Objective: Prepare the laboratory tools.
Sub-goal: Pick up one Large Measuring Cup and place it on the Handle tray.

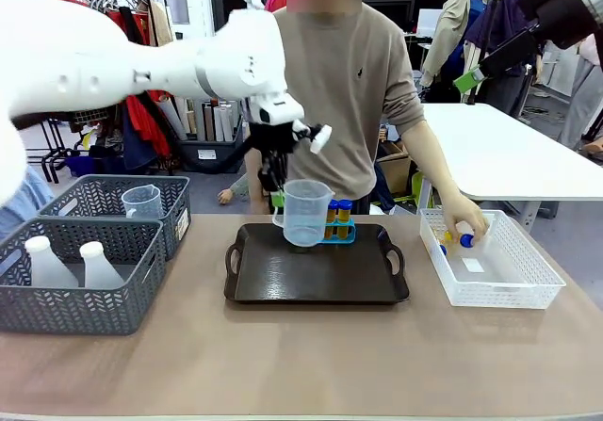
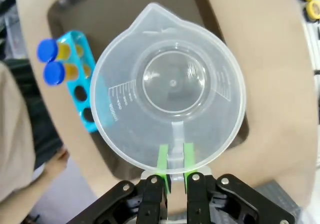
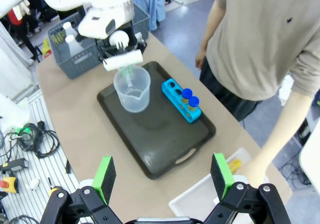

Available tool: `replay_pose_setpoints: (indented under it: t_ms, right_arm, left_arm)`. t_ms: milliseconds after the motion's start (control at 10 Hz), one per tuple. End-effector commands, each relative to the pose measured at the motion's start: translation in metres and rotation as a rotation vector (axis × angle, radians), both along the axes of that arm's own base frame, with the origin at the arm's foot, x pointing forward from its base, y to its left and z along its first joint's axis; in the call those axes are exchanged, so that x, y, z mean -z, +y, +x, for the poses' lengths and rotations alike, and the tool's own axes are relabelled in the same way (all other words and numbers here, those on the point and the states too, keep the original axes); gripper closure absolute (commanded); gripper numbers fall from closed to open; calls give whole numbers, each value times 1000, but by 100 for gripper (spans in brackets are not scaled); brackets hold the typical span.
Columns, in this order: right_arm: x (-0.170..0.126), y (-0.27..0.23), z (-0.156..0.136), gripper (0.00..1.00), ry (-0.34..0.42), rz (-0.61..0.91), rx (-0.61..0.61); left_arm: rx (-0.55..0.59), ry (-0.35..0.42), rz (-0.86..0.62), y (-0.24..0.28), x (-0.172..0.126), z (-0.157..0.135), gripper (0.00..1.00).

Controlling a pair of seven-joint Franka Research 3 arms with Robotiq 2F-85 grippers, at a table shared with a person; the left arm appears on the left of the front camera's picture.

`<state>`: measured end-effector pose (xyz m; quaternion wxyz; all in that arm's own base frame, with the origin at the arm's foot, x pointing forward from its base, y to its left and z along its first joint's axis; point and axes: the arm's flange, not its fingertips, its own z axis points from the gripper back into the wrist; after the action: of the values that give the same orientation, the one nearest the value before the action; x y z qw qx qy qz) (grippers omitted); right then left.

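A clear measuring beaker (image 1: 307, 212) hangs upright over the back of the black tray (image 1: 283, 284), seemingly a little above it. My left gripper (image 2: 175, 161) is shut on its handle; the beaker (image 2: 170, 88) is empty. Beside it on the tray (image 2: 100, 13) stands a blue rack (image 1: 341, 233) holding two amber tubes with blue caps (image 2: 52, 61). My right gripper (image 3: 162, 176) is open and empty, high up and to the right of the tray, looking down on the beaker (image 3: 132, 88) and rack (image 3: 177, 97). The person's hand (image 1: 464, 221) is in the white mesh basket (image 1: 528, 289), by a blue-capped tube (image 1: 466, 240).
Two grey lattice baskets stand at the left: the near one (image 1: 75, 299) holds two white flasks (image 1: 47, 261), the far one (image 1: 179, 204) a second clear beaker (image 1: 141, 202). The person stands across the table behind the tray. Bare tabletop lies in front of the tray.
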<state>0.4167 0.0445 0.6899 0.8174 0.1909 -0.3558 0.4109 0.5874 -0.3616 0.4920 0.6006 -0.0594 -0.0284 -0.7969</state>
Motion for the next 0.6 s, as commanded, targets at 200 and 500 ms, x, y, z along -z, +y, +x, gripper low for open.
replay_pose_setpoints:
  t_ms: [200, 500]
  right_arm:
    - [-2, 0, 0, 0, -3, 22, -8]
    - [-2, 0, 0, 0, -3, 22, -8]
  left_arm:
    - [112, 28, 6, -39, 33, 23, 100]
    - [163, -7, 19, -72, 59, 30, 100]
